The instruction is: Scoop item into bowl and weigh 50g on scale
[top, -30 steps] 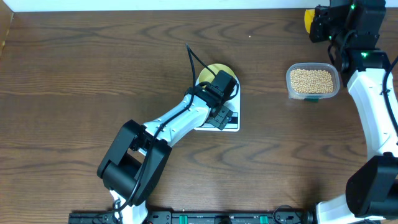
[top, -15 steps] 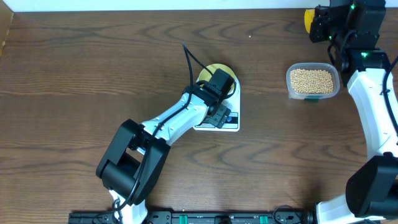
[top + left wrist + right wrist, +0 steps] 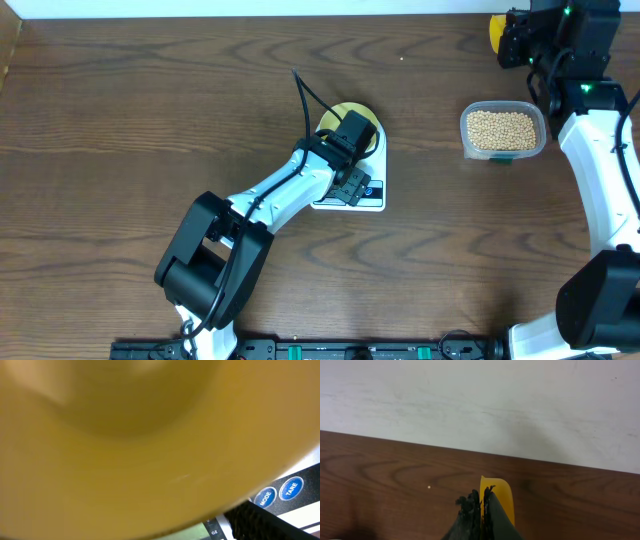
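Beans (image 3: 502,130) heaped in the clear tub (image 3: 464,122) at right, well apart from the bowl (image 3: 338,109). Bowl set on the scale (image 3: 376,204), probably for taring before any filling. Left gripper (image 3: 355,132) hangs just over it, spread wide; cannot tell whether gripping the rim. Right gripper (image 3: 481,500) pinched fully together on 1 yellow scoop (image 3: 498,494), up by the far wall beyond the tub, likely poised for scooping.
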`<state>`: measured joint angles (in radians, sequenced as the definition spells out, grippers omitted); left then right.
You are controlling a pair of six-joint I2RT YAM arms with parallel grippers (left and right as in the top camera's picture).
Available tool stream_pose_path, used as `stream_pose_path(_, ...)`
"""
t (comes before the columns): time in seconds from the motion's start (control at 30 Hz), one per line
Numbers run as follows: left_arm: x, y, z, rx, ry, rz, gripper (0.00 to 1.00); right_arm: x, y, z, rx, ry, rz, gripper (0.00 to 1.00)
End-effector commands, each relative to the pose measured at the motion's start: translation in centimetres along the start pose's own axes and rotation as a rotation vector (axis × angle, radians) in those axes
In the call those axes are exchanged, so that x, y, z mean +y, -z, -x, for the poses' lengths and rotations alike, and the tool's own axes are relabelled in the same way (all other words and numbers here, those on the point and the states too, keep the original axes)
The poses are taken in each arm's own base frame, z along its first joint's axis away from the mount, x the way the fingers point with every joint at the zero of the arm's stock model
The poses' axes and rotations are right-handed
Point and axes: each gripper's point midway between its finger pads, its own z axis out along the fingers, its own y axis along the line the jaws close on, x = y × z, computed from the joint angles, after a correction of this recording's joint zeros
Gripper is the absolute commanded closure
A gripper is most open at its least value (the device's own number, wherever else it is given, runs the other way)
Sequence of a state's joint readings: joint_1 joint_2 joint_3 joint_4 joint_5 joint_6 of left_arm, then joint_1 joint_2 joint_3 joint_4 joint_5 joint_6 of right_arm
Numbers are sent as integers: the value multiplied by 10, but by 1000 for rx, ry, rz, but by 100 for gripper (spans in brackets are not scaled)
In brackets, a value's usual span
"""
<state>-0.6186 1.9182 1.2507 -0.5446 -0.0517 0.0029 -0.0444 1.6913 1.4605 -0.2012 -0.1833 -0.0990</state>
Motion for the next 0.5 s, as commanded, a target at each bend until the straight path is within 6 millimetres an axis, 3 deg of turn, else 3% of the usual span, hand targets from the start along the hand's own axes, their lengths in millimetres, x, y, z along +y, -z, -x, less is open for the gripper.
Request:
stream_pose_path(0.0,3,-7,-4,25,3,15,12,4,6,14,-32,12,7,99)
stream_pose_path(0.47,-3,-7,-8,36,-13,12,13,4,6,14,-32,12,7,99)
